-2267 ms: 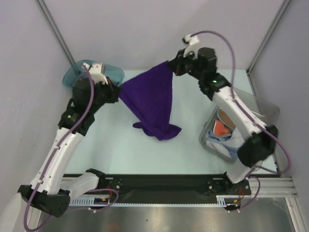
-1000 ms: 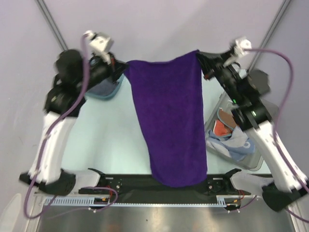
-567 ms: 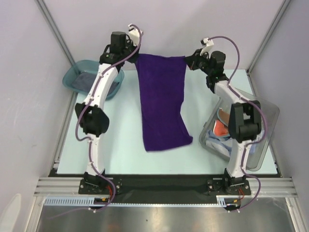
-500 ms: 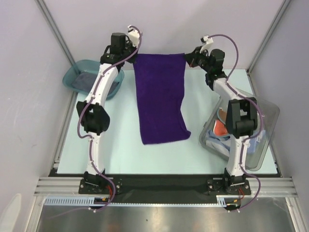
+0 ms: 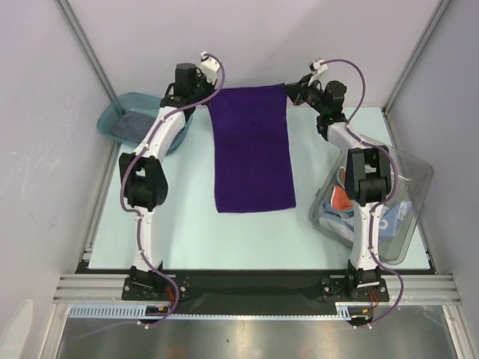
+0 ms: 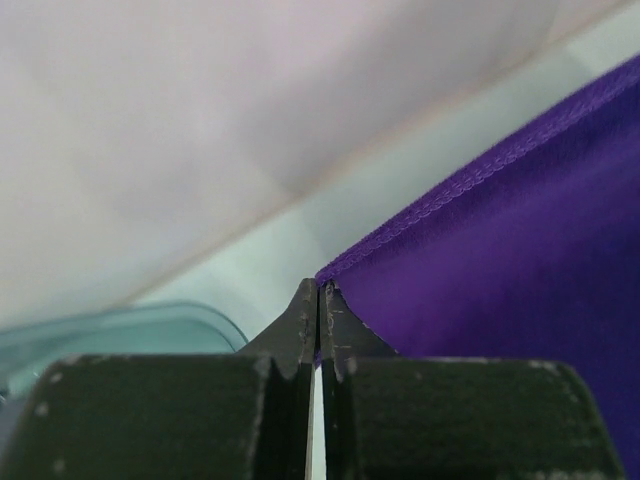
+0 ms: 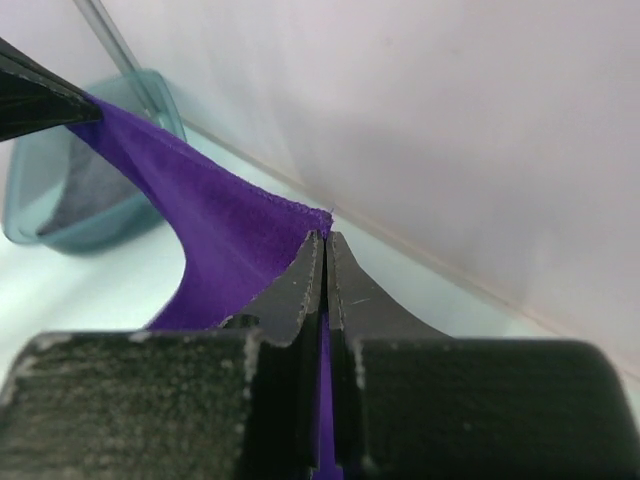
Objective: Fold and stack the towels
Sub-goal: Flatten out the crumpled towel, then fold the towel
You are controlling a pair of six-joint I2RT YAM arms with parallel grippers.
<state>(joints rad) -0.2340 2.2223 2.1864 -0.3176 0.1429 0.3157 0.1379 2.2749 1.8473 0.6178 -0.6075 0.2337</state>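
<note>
A deep purple towel (image 5: 251, 149) hangs spread between my two grippers, its far edge held above the table and its near part lying on it, its near edge toward the arms. My left gripper (image 5: 207, 93) is shut on its far left corner (image 6: 335, 270). My right gripper (image 5: 288, 91) is shut on the far right corner (image 7: 315, 222). Both arms reach out to the table's far edge. A dark grey-blue towel (image 5: 135, 123) lies in the teal tray (image 5: 114, 114) at the far left. More towels (image 5: 346, 196), brown-red with orange and light blue, sit crumpled in the clear bin (image 5: 415, 179) on the right.
The back wall rises right behind the two grippers. The teal tray (image 7: 30, 190) also shows at the left of the right wrist view, and its rim (image 6: 130, 325) in the left wrist view. The clear bin stands close beside the right arm.
The two grippers swung the purple towel up, stretched it between them, carried it toward the back and laid its near part down, the far edge still held up. Its near edge has settled straight on the table.
</note>
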